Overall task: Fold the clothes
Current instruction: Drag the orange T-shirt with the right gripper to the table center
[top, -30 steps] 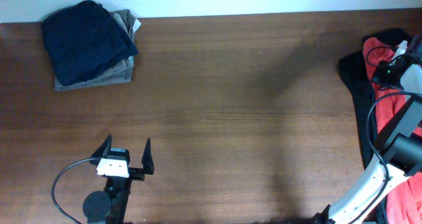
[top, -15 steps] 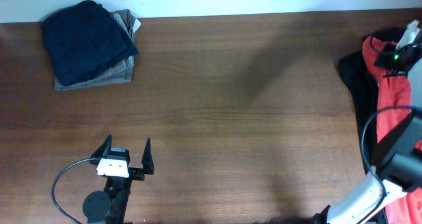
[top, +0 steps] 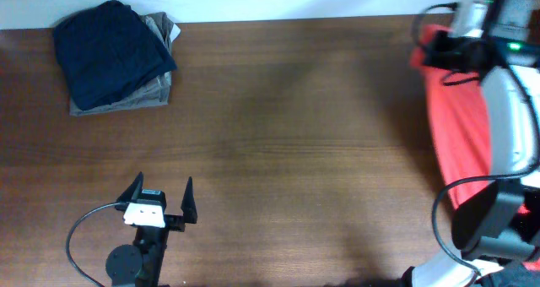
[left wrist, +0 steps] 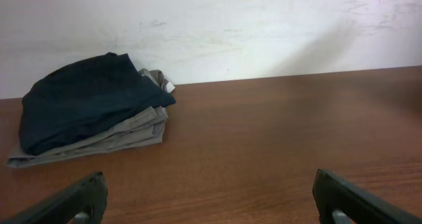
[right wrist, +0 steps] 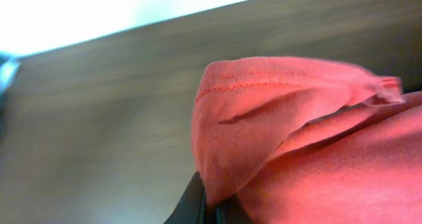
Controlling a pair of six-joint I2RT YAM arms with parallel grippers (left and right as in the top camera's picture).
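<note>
Brown wooden surface (top: 287, 143) fills the overhead frame, its far edge meeting a white wall along the top; broad bare wood runs across the middle. Orange-red T-shirt (top: 460, 122) lies at the right edge, drawn into a long band from upper right toward lower right, with a stitched hem bunched into folds. Stack of folded navy and grey garments (top: 114, 57) sits upper left, close to the far edge. Right claw (right wrist: 210, 207) is closed, pinching the shirt's bunched hem. Left claw (top: 162, 194), lower left, has its jaws spread wide and empty, well apart from both garments.
</note>
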